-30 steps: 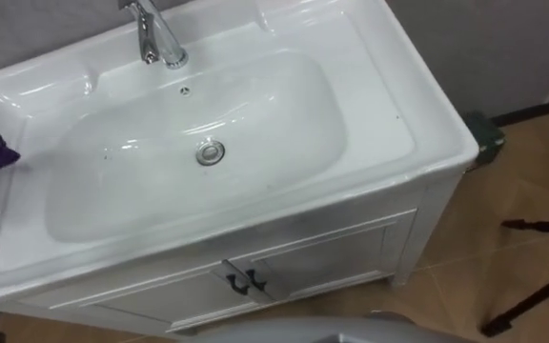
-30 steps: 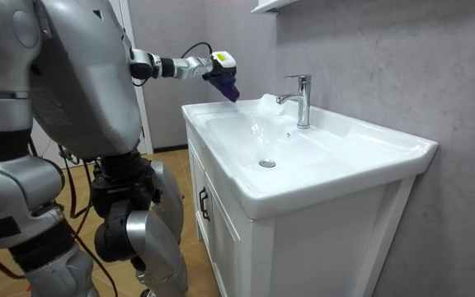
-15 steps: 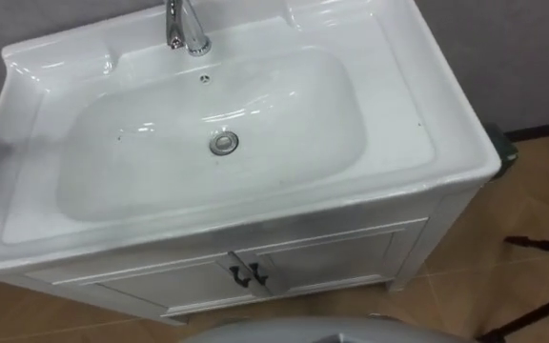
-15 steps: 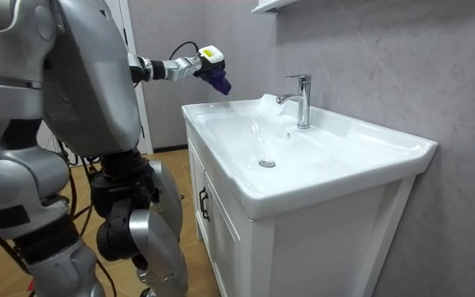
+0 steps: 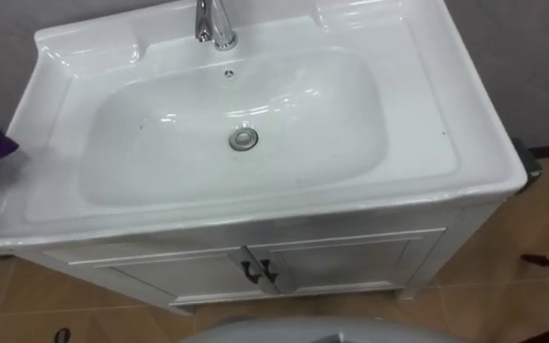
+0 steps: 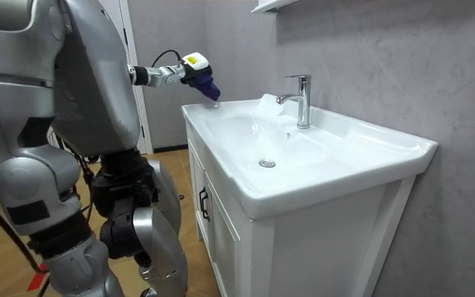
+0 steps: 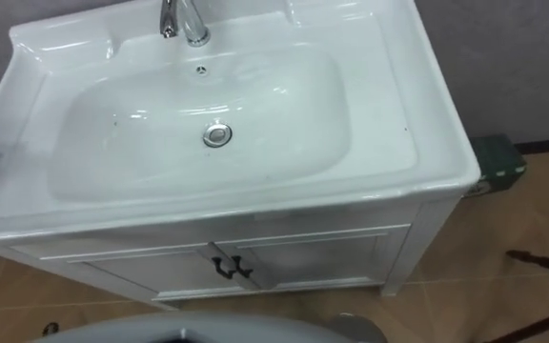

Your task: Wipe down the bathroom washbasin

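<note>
Basin: a white basin (image 5: pixel 427 133) sits in a white cabinet with dark door handles (image 5: pixel 258 273). The drain (image 5: pixel 243 139) is in the middle of the bowl and the faucet (image 5: pixel 213 24) stands at the back rim.
Room view: the robot stands in front of the cabinet with its left arm stretched toward the basin's left end. The left hand (image 6: pixel 190 70) has its fingers curled round a purple cloth (image 6: pixel 204 86).
Cloth's place: it hangs from the hand near the rim's corner, outside the bowl. Whether it touches the rim cannot be told.
Eye views: the cloth is a dark purple scrap beside the basin's left rim, cut off by the picture's left edge.
Right eye view: a green object (image 7: pixel 497 157) lies on the floor to the right of the cabinet, near a black tripod leg (image 7: pixel 541 259).
Hard to make out: the cloth covers most of the fingers.
Cut off: a white shelf (image 6: pixel 270 5) above the faucet runs out of the room view's top.
</note>
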